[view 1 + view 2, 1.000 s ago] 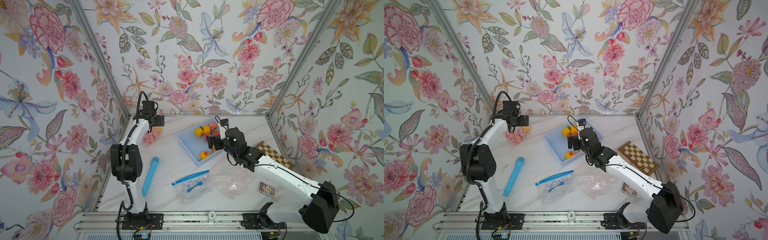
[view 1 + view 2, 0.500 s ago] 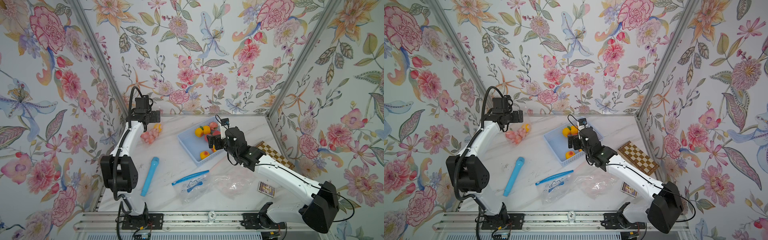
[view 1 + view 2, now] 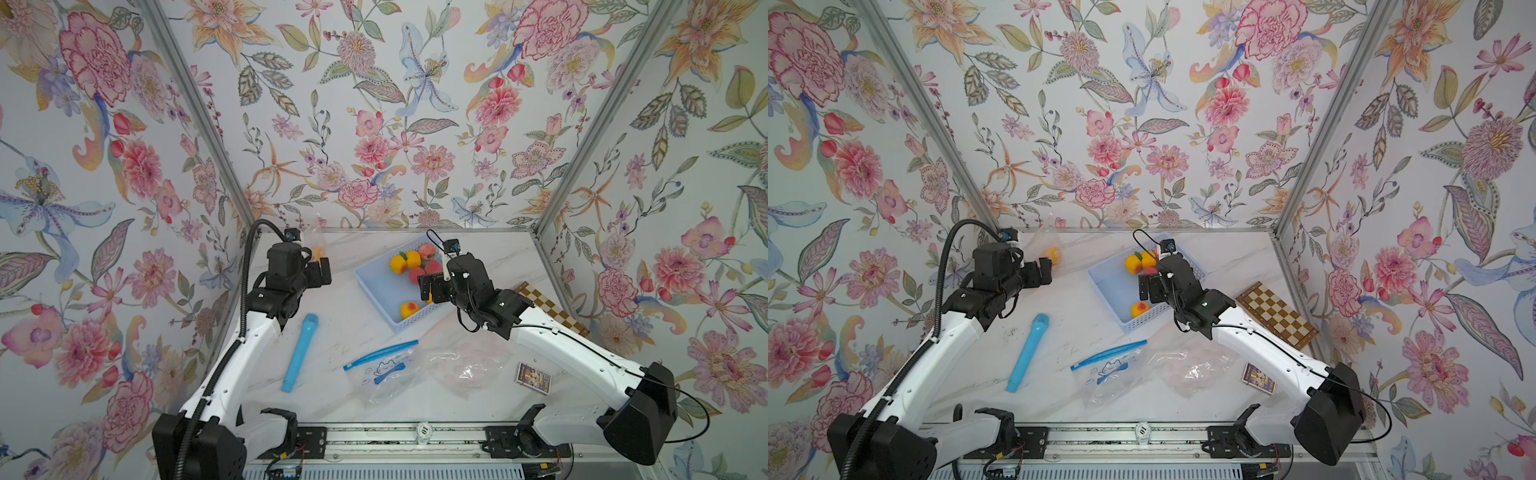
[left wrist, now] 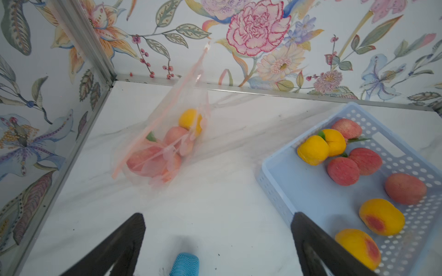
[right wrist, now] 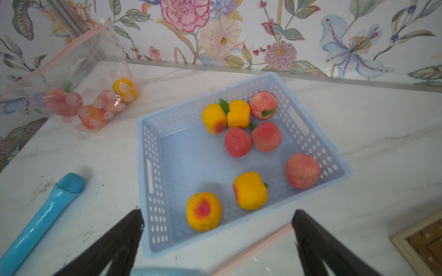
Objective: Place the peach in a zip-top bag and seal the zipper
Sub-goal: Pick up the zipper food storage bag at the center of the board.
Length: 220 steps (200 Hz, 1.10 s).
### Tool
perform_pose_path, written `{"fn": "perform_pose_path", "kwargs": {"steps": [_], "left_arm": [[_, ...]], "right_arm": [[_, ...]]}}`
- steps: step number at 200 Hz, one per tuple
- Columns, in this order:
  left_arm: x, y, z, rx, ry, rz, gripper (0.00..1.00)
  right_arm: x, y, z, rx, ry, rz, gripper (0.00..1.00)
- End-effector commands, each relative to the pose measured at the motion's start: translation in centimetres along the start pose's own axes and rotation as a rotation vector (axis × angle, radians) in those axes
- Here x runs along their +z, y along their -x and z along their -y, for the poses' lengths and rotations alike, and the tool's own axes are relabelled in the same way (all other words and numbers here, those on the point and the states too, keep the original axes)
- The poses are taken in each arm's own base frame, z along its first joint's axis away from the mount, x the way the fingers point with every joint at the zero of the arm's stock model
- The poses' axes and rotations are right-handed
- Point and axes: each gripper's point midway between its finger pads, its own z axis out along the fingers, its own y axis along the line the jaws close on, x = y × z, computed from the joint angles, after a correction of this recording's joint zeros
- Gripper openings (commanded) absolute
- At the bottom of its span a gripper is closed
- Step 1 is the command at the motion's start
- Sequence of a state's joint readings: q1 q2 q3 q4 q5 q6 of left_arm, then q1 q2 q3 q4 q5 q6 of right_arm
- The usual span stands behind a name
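Several yellow and red peaches lie in a pale blue basket (image 5: 146, 181) (image 3: 371, 297); nearest my right gripper is a yellow peach with a red spot (image 5: 203, 211) (image 3: 1139, 309). My right gripper (image 5: 217, 213) (image 3: 428, 286) hovers open and empty over the basket's near edge. A blue-zippered zip-top bag (image 3: 384, 370) (image 3: 1113, 370) lies flat at the front middle. A pink-zippered bag (image 4: 165, 145) (image 5: 79, 95) holding several peaches leans in the far left corner. My left gripper (image 4: 218, 215) (image 3: 320, 270) hangs open and empty, apart from that bag.
A blue toy microphone (image 3: 299, 353) (image 5: 40, 219) lies left of centre. A clear pink-zippered bag (image 3: 469, 365) (image 5: 263, 253) lies under my right arm. A chessboard (image 3: 1277, 313) rests by the right wall, a small card box (image 3: 1259, 377) in front of it.
My left gripper has drawn back from the far left corner toward the middle, leaving the bag of peaches there. The right arm has barely moved.
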<state>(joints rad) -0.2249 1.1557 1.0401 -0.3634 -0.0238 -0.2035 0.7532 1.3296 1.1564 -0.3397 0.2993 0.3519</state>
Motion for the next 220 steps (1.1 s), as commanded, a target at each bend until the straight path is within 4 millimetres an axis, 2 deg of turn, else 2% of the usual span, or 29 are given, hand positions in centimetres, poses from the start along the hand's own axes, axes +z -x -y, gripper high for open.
{"fn": "perform_pose_path", "kwargs": {"steps": [1, 18, 37, 62, 93, 150, 180, 220], "left_arm": [[-0.8, -2.5, 0.4, -0.036, 0.022, -0.007, 0.99], [-1.4, -4.3, 0.4, -0.052, 0.021, -0.011, 0.99], [-1.9, -5.2, -0.5, -0.092, 0.047, 0.022, 0.99], [-2.1, -5.7, -0.9, -0.142, 0.05, 0.064, 0.99], [-1.7, -5.2, -0.7, -0.162, 0.042, 0.085, 0.99], [-0.8, -5.1, -0.6, -0.152, 0.053, 0.077, 0.99], [-0.5, -5.2, -0.6, -0.156, 0.053, 0.077, 0.99], [-0.1, -5.4, -0.5, -0.155, 0.049, 0.067, 0.99]], "right_arm": [[-1.1, -3.1, -0.3, 0.053, -0.019, -0.154, 0.99], [-1.6, -6.5, -1.8, 0.092, 0.026, -0.291, 0.99], [-1.8, -10.4, -4.3, 0.141, 0.094, -0.431, 0.99], [-2.1, -15.1, -7.4, 0.165, 0.155, -0.59, 0.99], [-2.6, -19.6, -9.2, 0.179, 0.161, -0.731, 0.99], [-3.2, -23.1, -8.4, 0.224, 0.114, -0.82, 0.99], [-2.6, -24.2, -9.1, 0.239, 0.144, -0.835, 0.99], [-1.1, -24.6, -10.2, 0.254, 0.193, -0.826, 0.85]]}}
